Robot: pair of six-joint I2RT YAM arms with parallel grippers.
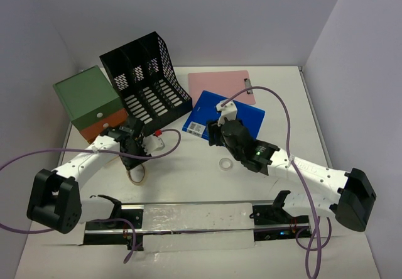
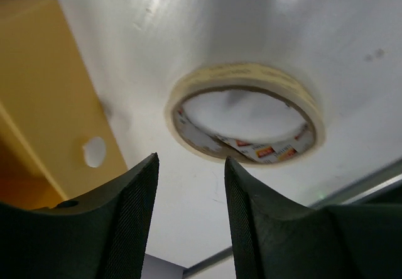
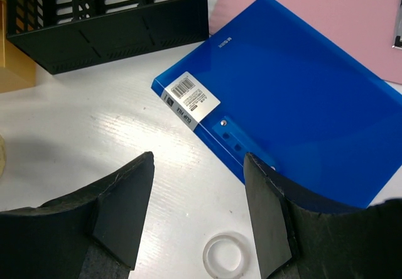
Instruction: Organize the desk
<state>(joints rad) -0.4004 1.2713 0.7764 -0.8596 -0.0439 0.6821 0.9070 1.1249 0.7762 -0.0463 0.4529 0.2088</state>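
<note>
Left gripper (image 2: 190,163): jaws parted, nothing between them, pointing down at tape (image 2: 242,73). The tape lies flat on the desk (image 1: 188,181), in front of the rack (image 1: 147,78) near its left end. It sits just past the fingertips, with no contact visible.

Right gripper (image 3: 198,159): jaws spread and empty, over bare desk in front-right of the rack. A small clear ring (image 3: 207,254) lies on the desk just under the jaws, and the folder (image 3: 295,84) corner is just ahead. Neither arm carries anything.

Further out:
- The folder lies flat to the right of the rack, its near corner close to the rack base and its far edge lapping the clipboard (image 1: 220,84).
- The clipboard lies flat, right of the rack and behind the folder.
- The box (image 1: 91,100), green over orange, sits against the rack's left side.
- The desk is the white top under everything, walled on three sides.

Progress, my read: early. The rack slots look empty and nothing is filed. Tape, ring, folder and clipboard are all loose on the desk. The left arm looks set for a tape pickup that hasn't been made yet. The folder and clipboard probably belong in the rack, but where the small items should go is unclear.
</note>
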